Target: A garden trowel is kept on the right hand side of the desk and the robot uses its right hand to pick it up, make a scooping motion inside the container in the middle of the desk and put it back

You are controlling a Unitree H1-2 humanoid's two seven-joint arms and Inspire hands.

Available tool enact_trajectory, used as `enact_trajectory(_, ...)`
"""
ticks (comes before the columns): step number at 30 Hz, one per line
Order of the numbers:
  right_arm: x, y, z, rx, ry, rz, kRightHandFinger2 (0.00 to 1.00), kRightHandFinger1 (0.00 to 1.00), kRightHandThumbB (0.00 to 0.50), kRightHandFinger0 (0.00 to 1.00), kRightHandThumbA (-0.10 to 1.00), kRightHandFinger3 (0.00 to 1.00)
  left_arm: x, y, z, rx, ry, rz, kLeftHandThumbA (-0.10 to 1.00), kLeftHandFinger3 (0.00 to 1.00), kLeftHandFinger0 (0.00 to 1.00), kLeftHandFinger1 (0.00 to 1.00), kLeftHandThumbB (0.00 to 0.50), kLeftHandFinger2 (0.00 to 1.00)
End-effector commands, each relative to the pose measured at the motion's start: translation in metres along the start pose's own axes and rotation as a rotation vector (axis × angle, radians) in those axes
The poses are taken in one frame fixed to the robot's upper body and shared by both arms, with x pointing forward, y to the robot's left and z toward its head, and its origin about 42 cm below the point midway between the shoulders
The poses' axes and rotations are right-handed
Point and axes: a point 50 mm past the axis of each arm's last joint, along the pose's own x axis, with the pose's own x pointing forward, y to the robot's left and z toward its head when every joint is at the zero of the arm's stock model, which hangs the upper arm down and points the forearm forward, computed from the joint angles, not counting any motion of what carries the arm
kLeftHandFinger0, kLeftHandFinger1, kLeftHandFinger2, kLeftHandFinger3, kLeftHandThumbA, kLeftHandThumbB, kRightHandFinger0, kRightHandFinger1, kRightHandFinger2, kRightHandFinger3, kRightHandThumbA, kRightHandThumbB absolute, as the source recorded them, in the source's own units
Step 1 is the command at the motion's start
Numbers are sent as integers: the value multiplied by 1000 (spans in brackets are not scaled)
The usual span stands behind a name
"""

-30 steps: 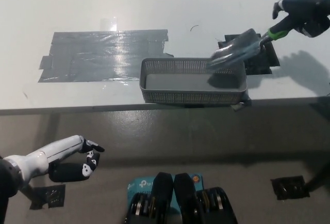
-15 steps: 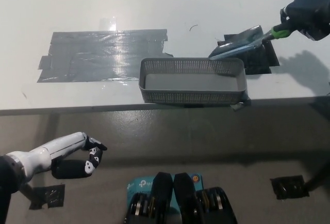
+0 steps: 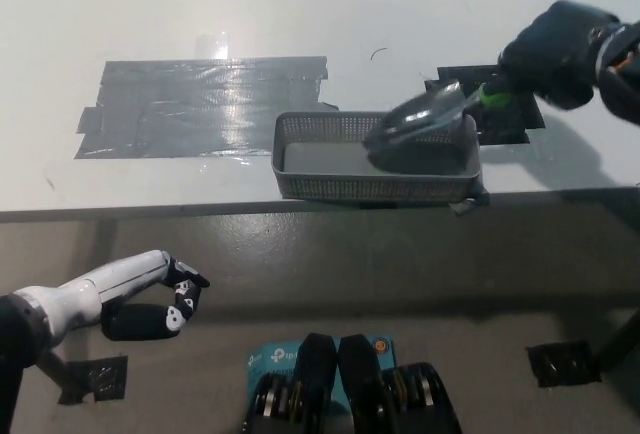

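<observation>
White bench (image 3: 300,14) fills the upper part of the view, with a broad patch of grey tape (image 3: 200,104) on its left and a smaller black tape patch (image 3: 512,122) at right; grey floor (image 3: 400,284) lies below its near edge. Near that edge sits the grey mesh container (image 3: 330,186). The trowel (image 3: 420,119), a dark shiny blade with a green collar at the handle, dips tilted into the container's right half. The black right hand (image 3: 555,49) is closed around the handle, beyond the container's right end. The white left hand (image 3: 160,299) hangs at lower left, loosely curled, holding nothing.

White left hand (image 3: 160,297), black right hand (image 3: 556,50)
</observation>
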Motion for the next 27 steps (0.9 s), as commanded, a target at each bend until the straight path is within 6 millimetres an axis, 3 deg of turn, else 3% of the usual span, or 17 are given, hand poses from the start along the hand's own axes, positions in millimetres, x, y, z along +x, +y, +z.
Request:
enact_trajectory(1,-20,-21,-22,-21,50,-95,60,27,0,0,2,613,-7,13,0,13,7,13,1000,1000,1000,823,448,853)
enact_trajectory(2,-21,-20,-23,-22,51,-98,23,1,0,0,-93,510,-7,13,0,15,11,15,1000,1000,1000,824,455,852)
enact_trajectory(3,-23,-19,-27,-25,53,-95,75,22,0,0,-100,510,-7,12,-1,15,14,17,1000,1000,1000,823,469,849)
enact_trajectory(4,-26,-17,-30,-21,45,-102,77,18,1,0,-100,424,-6,12,-3,7,18,15,1000,1000,1000,822,482,846)
enact_trajectory(6,-28,-13,-33,-20,49,-103,187,85,9,0,-26,395,-6,12,-3,13,20,10,1000,1000,1000,819,481,843)
enact_trajectory(8,-27,-10,-33,-30,68,-83,258,113,0,0,52,567,-5,12,-3,14,21,12,1000,1000,1000,819,477,837)
enact_trajectory(9,-27,-6,-34,-35,73,-81,235,65,0,0,30,515,-5,12,-3,16,19,9,1000,1000,1000,819,474,837)
enact_trajectory(11,-26,-1,-35,-30,85,-69,309,93,0,0,98,730,-4,12,-2,21,18,6,1000,1000,985,803,476,827)
enact_trajectory(12,-23,1,-34,-45,101,-48,341,124,0,0,211,821,-4,13,-2,22,19,5,1000,1000,987,805,490,826)
enact_trajectory(16,-18,0,-30,-50,101,-49,192,1,0,0,252,634,-4,13,0,23,8,7,1000,1000,985,802,469,822)
enact_trajectory(18,-14,-3,-23,-70,84,-64,204,3,0,0,113,544,-3,14,2,34,10,7,1000,1000,999,808,466,827)
enact_trajectory(20,-13,-8,-16,-64,70,-85,296,40,0,0,51,565,-3,15,4,37,7,10,1000,1000,995,802,460,825)
enact_trajectory(21,-12,-10,-12,-72,64,-91,375,64,0,0,50,639,-3,16,6,40,3,11,1000,1000,995,802,461,825)
enact_trajectory(23,-9,-13,-4,-81,49,-98,454,90,0,0,28,574,-5,17,9,38,-7,13,1000,1000,1000,822,436,846)
enact_trajectory(25,-3,-13,7,-79,9,-135,486,99,0,0,-58,421,-6,19,9,38,-11,14,1000,1000,1000,824,430,850)
enact_trajectory(26,-2,-13,10,-75,6,-134,520,124,0,0,-60,490,-6,19,9,40,-8,15,1000,1000,1000,831,432,858)
enact_trajectory(27,0,-12,13,-74,-18,-163,518,122,1,0,-87,442,-6,19,8,43,-3,14,1000,1000,1000,837,433,862)
